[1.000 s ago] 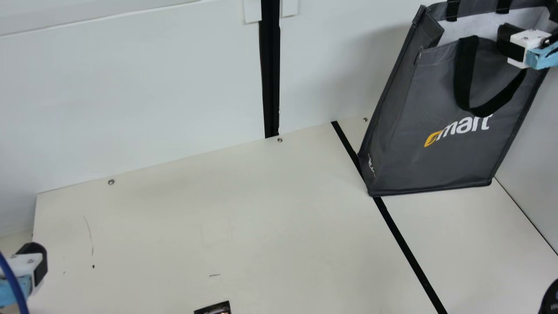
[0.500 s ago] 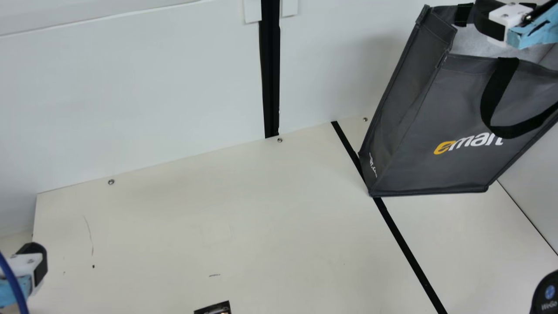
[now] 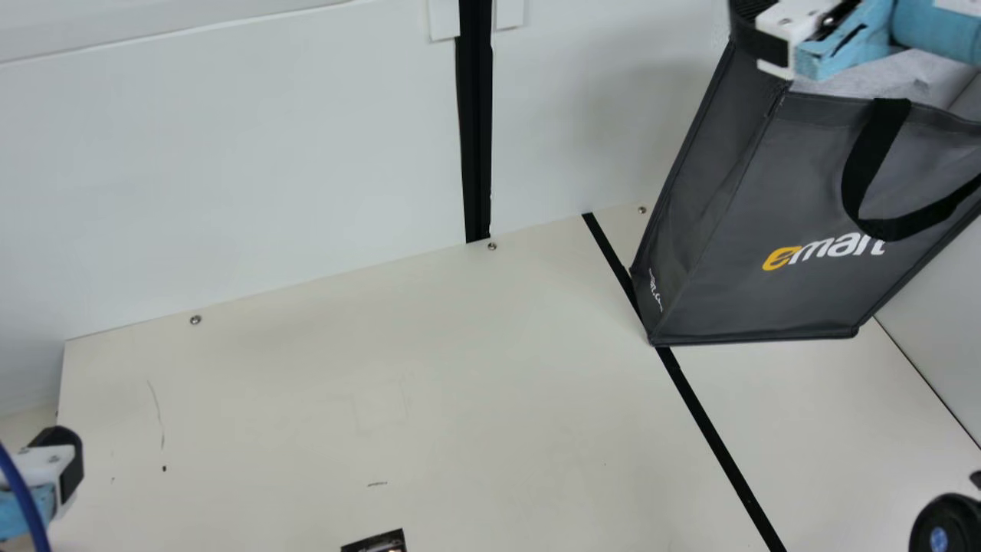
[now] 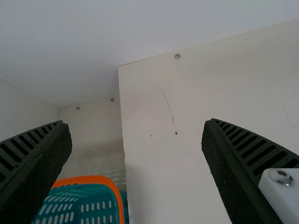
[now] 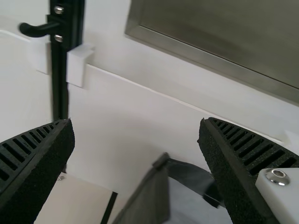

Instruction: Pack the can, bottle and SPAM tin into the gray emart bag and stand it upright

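Observation:
The gray emart bag (image 3: 766, 230) stands at the right rear of the table in the main view, leaning to the right, mouth up and black handle hanging over its front. My right gripper (image 3: 755, 34) is at the bag's upper left corner; in the right wrist view the right gripper (image 5: 135, 163) is open, with the bag's corner (image 5: 154, 196) beyond its fingers. My left gripper (image 3: 73, 460) is at the main view's left edge; in the left wrist view the left gripper (image 4: 138, 163) stands open with nothing between its fingers.
A teal basket with an orange rim (image 4: 100, 179) is beside the table (image 4: 173, 163) in the left wrist view. A small dark printed item (image 3: 375, 543) lies at the main view's bottom edge. White walls rise behind and right.
The right arm has moved left across the bag's mouth. Earlier the bag's top swung to the right, and the bag leans more. The left arm has kept still.

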You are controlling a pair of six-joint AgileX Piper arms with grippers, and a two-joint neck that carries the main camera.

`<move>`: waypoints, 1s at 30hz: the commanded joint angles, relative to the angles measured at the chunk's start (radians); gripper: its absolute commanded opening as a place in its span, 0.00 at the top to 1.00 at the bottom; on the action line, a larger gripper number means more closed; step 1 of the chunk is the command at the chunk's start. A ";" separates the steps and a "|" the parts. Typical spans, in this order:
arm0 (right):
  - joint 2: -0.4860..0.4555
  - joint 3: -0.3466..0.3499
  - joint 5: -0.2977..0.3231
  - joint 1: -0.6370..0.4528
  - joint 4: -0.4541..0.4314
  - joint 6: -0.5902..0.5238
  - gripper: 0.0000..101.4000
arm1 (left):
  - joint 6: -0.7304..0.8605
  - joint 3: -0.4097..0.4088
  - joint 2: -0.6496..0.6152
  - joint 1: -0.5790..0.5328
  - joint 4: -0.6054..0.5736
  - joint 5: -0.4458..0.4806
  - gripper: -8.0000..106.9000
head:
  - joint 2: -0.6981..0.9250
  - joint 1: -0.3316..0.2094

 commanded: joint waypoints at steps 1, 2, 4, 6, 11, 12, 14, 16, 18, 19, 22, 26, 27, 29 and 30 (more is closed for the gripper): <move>-0.011 0.031 -0.007 0.047 -0.003 -0.002 0.06 | 0.000 0.000 0.000 0.000 0.000 0.000 0.15 | -0.001 -0.023; -0.017 0.047 -0.010 0.064 -0.003 -0.001 0.06 | 0.000 0.000 0.000 0.000 0.000 0.000 0.15 | -0.001 -0.023; -0.031 0.080 -0.016 0.097 -0.004 -0.002 0.06 | 0.000 0.000 0.000 0.000 0.000 0.000 0.15 | -0.001 -0.023; -0.046 0.118 -0.024 0.129 -0.003 -0.003 0.06 | 0.000 0.000 0.000 0.000 0.000 0.000 0.15 | -0.001 -0.023; -0.087 0.220 -0.046 0.204 0.003 -0.007 0.06 | 0.000 0.000 0.000 0.000 0.000 0.000 0.15 | -0.001 -0.023; -0.096 0.242 -0.051 0.218 0.005 -0.008 0.06 | 0.000 0.000 0.000 0.000 0.000 0.000 0.15 | -0.001 -0.023; -0.112 0.287 -0.059 0.245 0.010 -0.010 0.06 | 0.000 0.000 0.000 0.000 0.000 0.000 0.15 | -0.001 -0.023; -0.129 0.335 -0.068 0.270 0.015 -0.013 0.06 | 0.000 0.000 0.000 0.000 0.000 0.000 0.15 | -0.001 -0.023; -0.145 0.382 -0.077 0.294 0.019 -0.015 0.06 | 0.000 0.000 0.000 0.000 0.000 0.000 0.15 | -0.001 -0.023; -0.153 0.405 -0.082 0.305 0.021 -0.015 0.06 | 0.000 0.000 0.000 0.000 0.000 0.000 0.15 | -0.001 -0.023; -0.177 0.475 -0.101 0.335 0.020 -0.012 0.06 | 0.000 0.000 0.000 0.000 0.000 0.000 0.15 | -0.001 -0.023; -0.203 0.557 -0.135 0.367 0.002 -0.002 0.06 | 0.000 0.000 0.000 0.000 0.000 0.000 0.15 | -0.001 -0.023; -0.210 0.577 -0.144 0.374 -0.004 0.001 0.06 | 0.000 0.000 0.000 0.000 0.000 0.000 0.15 | -0.001 -0.023; -0.221 0.614 -0.164 0.389 -0.019 0.007 0.06 | 0.000 0.000 0.000 0.000 0.000 0.000 0.15 | -0.001 -0.023; -0.227 0.632 -0.173 0.396 -0.025 0.010 0.06 | 0.000 0.000 0.000 0.000 0.000 0.000 0.15 | -0.001 -0.023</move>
